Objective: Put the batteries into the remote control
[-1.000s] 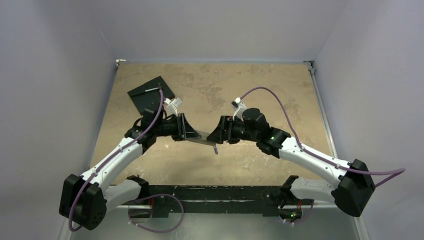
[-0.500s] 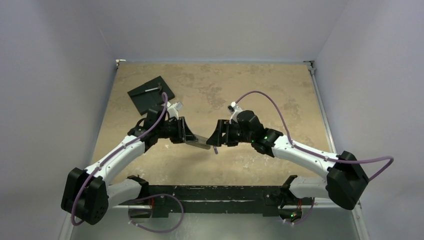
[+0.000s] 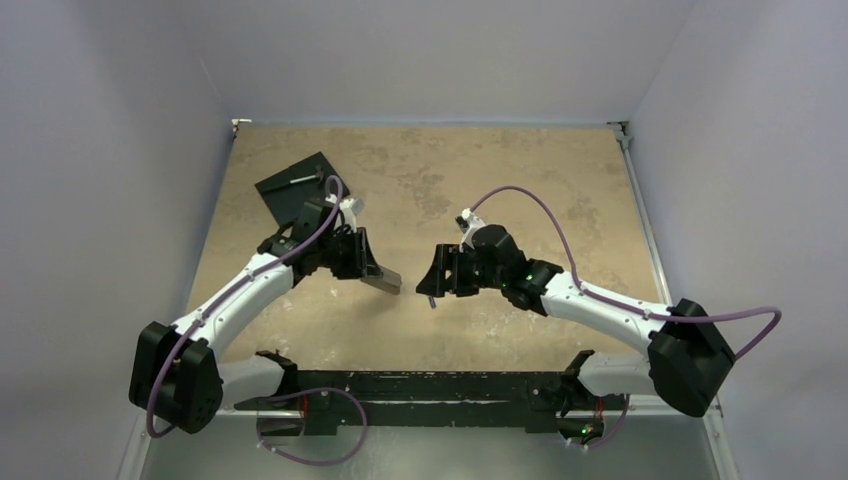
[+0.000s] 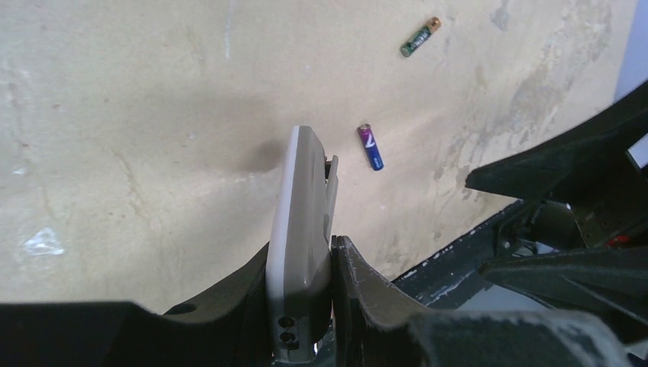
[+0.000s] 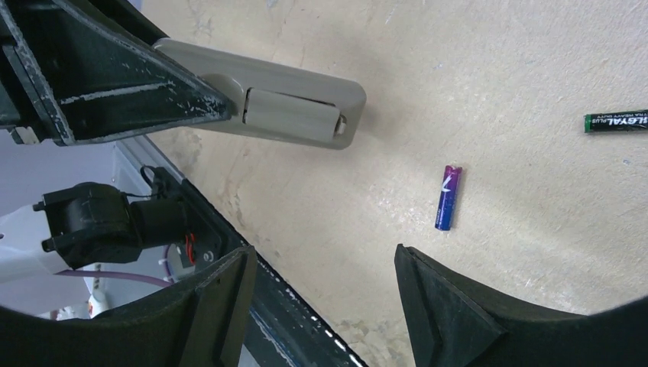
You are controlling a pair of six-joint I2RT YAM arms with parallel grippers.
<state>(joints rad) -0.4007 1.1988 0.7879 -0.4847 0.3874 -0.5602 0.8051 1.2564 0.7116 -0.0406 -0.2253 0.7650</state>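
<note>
Bare tan surface [image 5: 535, 229] rings the small purple-blue cylindrical battery [image 5: 448, 198]. A slim grey plastic remote [image 5: 260, 103] juts nearby, apart from it.

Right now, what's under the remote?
Bare table and shadow beneath the remote; the purple battery and green battery lie off to the side. What its body covers is hidden.

The dark green battery [image 5: 616, 121] lying on the counter [image 5: 535, 61] has white letters along its side. In the right wrist view they look like "LGYAL PLUS", but the first letters are not clear, and the smaller line under them is too tiny to read. The purple battery [image 5: 448, 198] has a small white mark that is too blurry to read.
</note>
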